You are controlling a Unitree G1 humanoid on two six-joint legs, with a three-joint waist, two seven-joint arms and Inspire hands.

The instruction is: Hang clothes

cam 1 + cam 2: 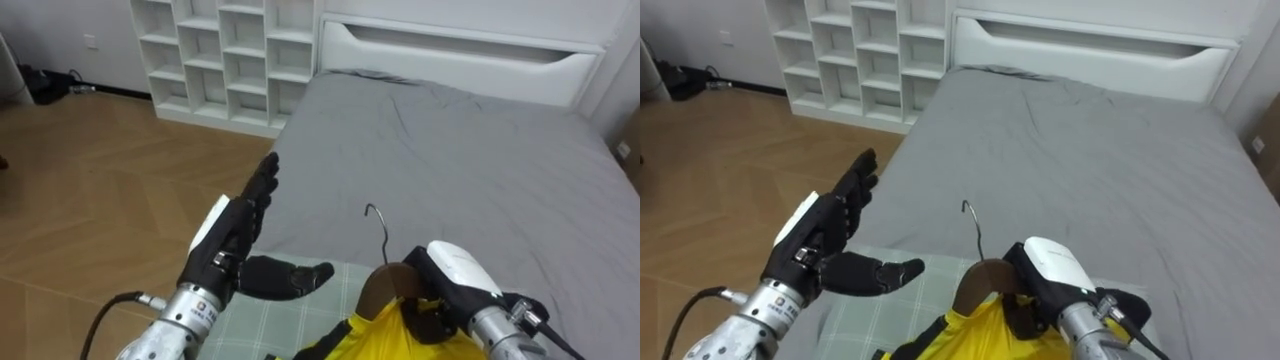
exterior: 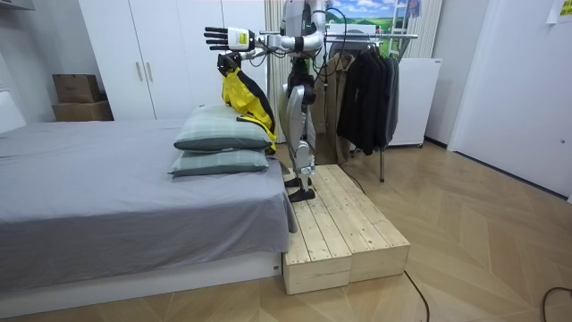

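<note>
I stand on a wooden platform that butts against the end of the bed opposite the headboard, and I face along the bed.

My left hand is raised above the near end of the bed. It is released, with the fingers straight and pointing toward the headboard, the thumb stuck out sideways, and nothing in it.

My right hand is beside it, also above the near end of the bed. Its fingers are clenched round the neck of a wooden hanger. The hanger's thin metal hook stands up out of my grip, its curl toward the headboard.

The yellow garment, which has dark trim, hangs from that hanger below my right hand. In the room view it drapes down over the stacked pillows at this end of the bed. I cannot tell whether its hem touches the top pillow.

A white shelf unit stands against the wall beside the headboard, off the bed's left side. Behind me, well away from the bed, is a clothes rack with dark clothes hanging on it.
</note>
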